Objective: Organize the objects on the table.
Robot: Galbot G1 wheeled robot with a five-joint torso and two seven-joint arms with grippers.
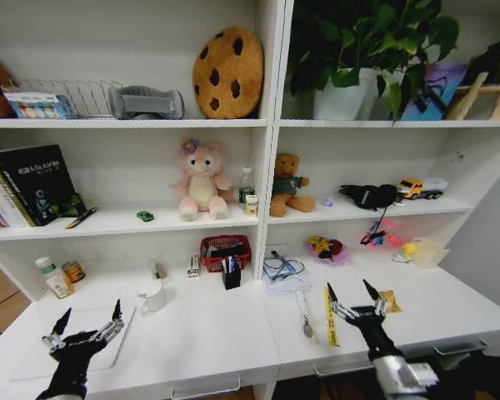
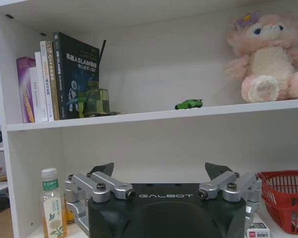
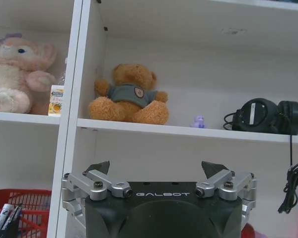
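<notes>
Grippers both hang spread and empty over the table (image 1: 225, 333) — left gripper (image 1: 87, 323) above the flat white board (image 1: 33, 354), right gripper (image 1: 353, 295) by the yellow packet (image 1: 389, 301) — so I judge nothing's picked yet; next needs a choice and a descent.

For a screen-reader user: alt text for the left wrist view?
The left end effector, fingers spread open, faces white shelving. On the shelf above sit a tiny green toy car, upright books and a pink plush bear; below, a green-labelled bottle and red basket.
</notes>
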